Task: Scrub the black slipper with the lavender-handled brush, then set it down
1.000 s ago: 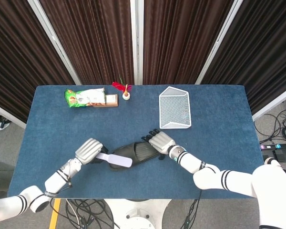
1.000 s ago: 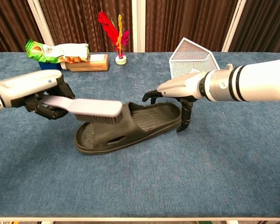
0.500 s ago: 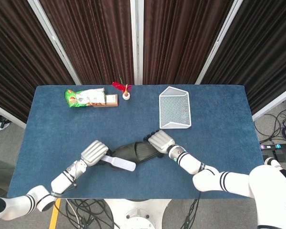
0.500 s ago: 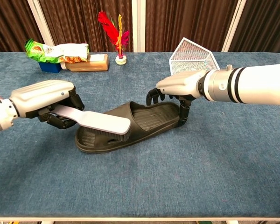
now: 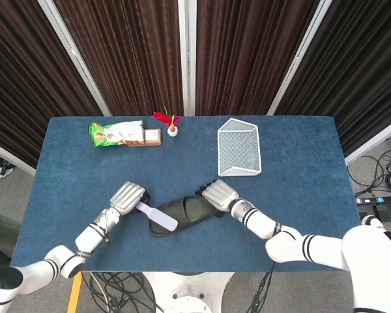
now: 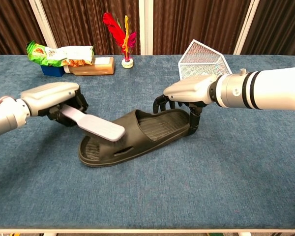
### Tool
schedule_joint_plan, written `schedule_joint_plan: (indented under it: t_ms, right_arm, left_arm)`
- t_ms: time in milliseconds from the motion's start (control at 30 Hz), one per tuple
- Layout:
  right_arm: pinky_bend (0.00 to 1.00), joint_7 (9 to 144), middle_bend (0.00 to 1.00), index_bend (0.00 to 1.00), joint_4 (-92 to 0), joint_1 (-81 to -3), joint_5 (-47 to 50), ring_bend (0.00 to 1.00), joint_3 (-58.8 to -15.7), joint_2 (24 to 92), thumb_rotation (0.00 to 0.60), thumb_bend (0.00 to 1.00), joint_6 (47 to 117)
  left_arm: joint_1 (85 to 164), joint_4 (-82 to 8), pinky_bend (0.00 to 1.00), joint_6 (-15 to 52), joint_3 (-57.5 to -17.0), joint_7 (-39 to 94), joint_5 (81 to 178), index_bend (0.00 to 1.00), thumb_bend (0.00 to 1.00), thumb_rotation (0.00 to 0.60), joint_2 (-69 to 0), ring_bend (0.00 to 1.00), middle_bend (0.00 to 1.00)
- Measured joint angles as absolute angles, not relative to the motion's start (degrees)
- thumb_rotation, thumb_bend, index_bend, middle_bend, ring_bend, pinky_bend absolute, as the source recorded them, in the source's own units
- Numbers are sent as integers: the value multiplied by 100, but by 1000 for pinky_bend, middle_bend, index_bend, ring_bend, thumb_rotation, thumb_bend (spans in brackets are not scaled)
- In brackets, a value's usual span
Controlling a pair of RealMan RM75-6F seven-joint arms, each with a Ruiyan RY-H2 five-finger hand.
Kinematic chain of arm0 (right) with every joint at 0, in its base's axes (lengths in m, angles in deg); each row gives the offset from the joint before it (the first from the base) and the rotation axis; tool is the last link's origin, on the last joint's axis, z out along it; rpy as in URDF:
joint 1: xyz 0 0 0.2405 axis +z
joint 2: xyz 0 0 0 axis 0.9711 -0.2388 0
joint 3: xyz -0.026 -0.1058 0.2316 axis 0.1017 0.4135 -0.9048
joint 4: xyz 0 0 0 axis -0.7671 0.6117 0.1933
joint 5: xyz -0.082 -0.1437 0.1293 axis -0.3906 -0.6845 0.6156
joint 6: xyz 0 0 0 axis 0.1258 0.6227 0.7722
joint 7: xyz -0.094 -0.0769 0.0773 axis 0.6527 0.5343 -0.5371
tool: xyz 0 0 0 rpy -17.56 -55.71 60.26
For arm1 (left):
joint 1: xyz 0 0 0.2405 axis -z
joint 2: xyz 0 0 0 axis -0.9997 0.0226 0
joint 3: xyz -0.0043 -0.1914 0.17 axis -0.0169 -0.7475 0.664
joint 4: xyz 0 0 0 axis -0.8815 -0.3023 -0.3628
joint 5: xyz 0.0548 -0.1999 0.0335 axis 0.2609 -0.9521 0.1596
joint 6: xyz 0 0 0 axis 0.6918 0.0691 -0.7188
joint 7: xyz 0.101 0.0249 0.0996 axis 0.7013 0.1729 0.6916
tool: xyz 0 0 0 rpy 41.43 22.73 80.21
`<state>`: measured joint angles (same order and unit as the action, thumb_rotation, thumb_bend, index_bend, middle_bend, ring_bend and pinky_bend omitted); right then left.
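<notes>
Near the table's front centre, the black slipper [image 6: 135,137] is lying flat with its heel end gripped by the right hand [image 6: 189,93], while the left hand [image 6: 56,101] is clenching the lavender-handled brush [image 6: 91,124] and has drawn its head back leftward toward the toe since a moment ago, so I judge the scrubbing strokes are under way and the setting-down is not yet begun. Bristles are facing down and hidden, so whether they are touching the strap is hard to make out, and both arms are running out of the chest view.
</notes>
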<state>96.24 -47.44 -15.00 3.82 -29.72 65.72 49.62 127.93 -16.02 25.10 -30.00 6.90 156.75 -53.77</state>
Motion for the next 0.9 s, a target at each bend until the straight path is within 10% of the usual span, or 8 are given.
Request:
schedule_joint_plan:
  t_ms: [267, 900]
  right_arm:
    - [285, 9566, 434, 583, -4736, -1523, 318, 266, -2970, 6572, 600, 187, 5012]
    - [285, 9560, 434, 583, -4732, -1511, 350, 266, -2957, 6581, 600, 186, 5003]
  left_arm:
    - [12682, -1521, 1000, 2579, -3503, 468, 15012, 1000, 891, 600, -5423, 1000, 1000]
    - [12381, -2835, 1000, 2683, -3305, 2255, 14678, 1000, 891, 600, -5227, 1000, 1000]
